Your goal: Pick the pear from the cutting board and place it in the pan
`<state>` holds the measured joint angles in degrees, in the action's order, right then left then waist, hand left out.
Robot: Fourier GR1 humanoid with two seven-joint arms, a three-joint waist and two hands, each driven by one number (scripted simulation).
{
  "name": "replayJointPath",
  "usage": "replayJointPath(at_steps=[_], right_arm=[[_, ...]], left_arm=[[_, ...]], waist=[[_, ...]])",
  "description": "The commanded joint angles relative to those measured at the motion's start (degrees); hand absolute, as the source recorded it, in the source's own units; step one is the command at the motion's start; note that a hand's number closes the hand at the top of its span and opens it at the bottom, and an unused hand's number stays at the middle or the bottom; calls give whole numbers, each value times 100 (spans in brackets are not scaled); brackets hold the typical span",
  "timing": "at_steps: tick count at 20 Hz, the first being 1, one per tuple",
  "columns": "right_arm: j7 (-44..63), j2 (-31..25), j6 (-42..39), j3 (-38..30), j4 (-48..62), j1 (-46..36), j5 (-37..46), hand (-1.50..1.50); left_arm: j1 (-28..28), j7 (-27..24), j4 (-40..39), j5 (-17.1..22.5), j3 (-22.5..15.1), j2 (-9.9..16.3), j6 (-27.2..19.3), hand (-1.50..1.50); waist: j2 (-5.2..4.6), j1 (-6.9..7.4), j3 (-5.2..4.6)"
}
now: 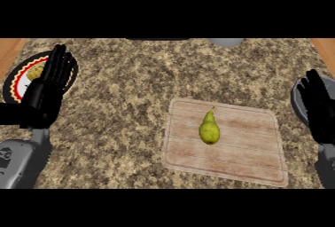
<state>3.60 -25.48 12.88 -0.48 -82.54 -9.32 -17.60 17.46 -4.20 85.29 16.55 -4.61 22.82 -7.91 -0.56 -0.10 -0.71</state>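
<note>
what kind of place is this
Most likely a kitchen counter set up for food prep. A speckled granite-like countertop carries a wooden cutting board with a pear on it, a plate sits at the left edge, and a grey pan shows at the right.

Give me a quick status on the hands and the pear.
Left hand and right hand open, holding nothing. Pear lying on the cutting board, untouched. Nothing blocking the pear.
</note>
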Motion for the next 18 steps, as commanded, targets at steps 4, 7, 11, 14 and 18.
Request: replayJointPath(at_steps=[4, 7, 11, 14, 18], right_arm=[[-94, 445, -1480, 320, 342, -1054, -900, 150], [385, -829, -1380, 1013, 529, -1061, 754, 150], [341, 72, -1860, 459, 321, -655, -508, -150], [-162, -651, -2737, 300, 275, -205, -403, -150], [-94, -837, -2936, 468, 659, -1006, 173, -150]], left_arm=[[-437, -244, 97, -251, -537, -521, -43, 0], [-673, -237, -98, -275, -879, -763, 42, 0], [-1414, -286, 510, -740, -1220, -1123, -397, 0], [-1375, -770, -75, -638, -1050, -1128, -125, 0], [-1216, -402, 160, -697, -1021, -1062, -101, 0]], waist=[[14, 270, 85], [-26, 291, 21], [65, 32, 72], [53, -22, 70], [45, 50, 71]])
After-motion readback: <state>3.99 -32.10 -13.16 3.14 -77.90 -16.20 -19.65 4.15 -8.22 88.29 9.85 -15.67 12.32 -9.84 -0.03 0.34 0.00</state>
